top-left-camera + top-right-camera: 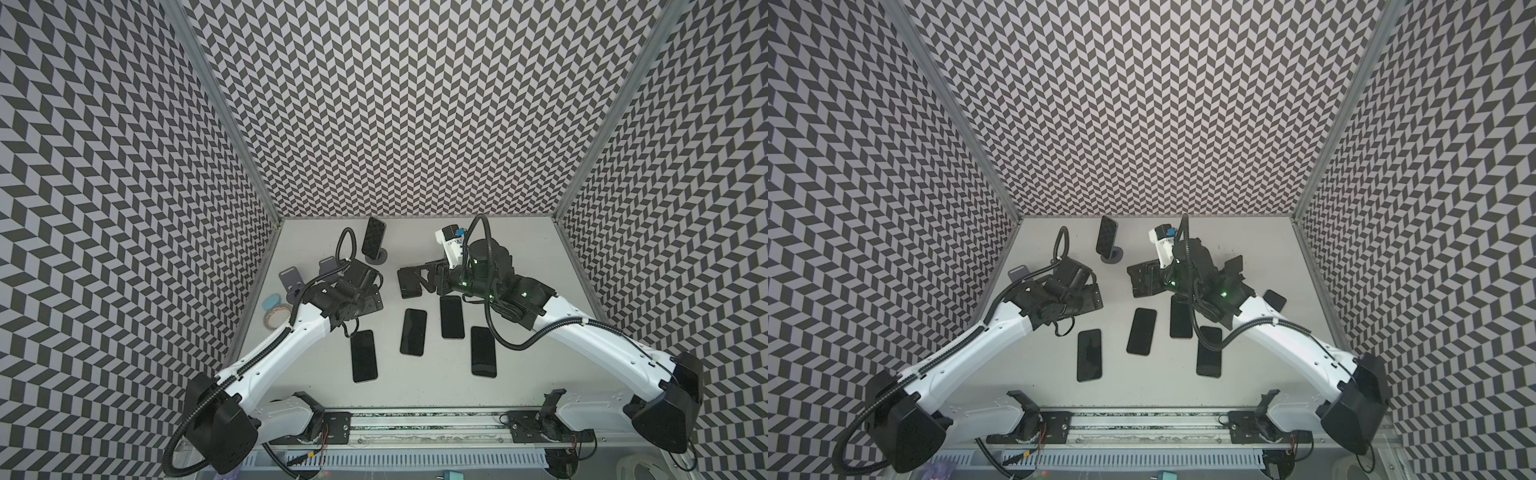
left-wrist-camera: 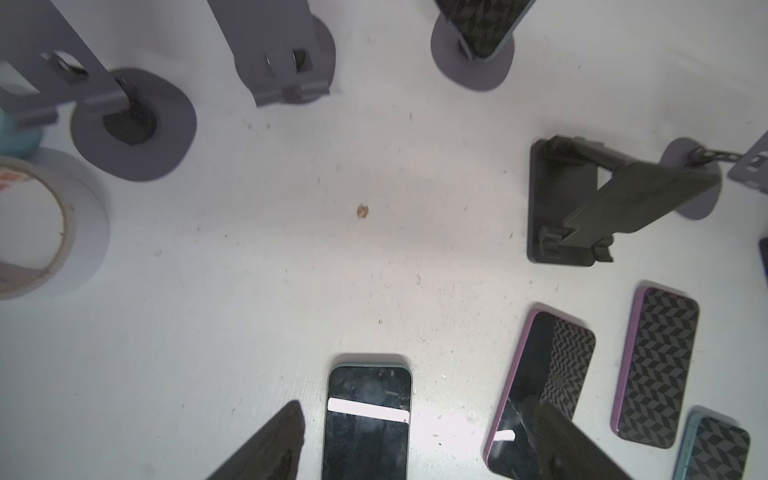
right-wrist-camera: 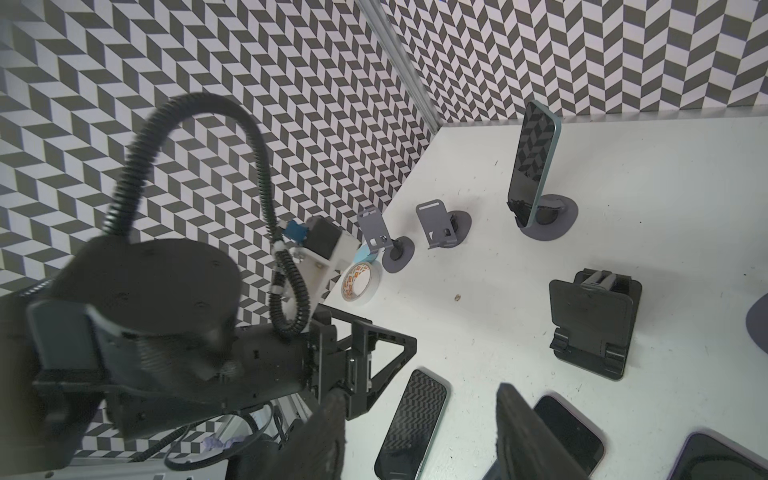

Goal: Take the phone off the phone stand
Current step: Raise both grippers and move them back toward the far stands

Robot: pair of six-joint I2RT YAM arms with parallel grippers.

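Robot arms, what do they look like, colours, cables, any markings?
The left arm and right arm have white shells with black joints. Ribbed black cable conduit loops over each wrist. The right arm shows green lights and a white wrist mount. The left gripper and right gripper have dark fingers.

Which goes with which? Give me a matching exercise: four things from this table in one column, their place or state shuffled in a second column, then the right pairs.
Things
1. upright phone
2. black folding stand
3. tape roll
4. left gripper

Places and states
A. empty, no phone on it
B. jaws wide apart, holding nothing
C. resting in a grey round-based stand at the far end of the table
D. at the table's left edge

Pairs: 1-C, 2-A, 3-D, 4-B
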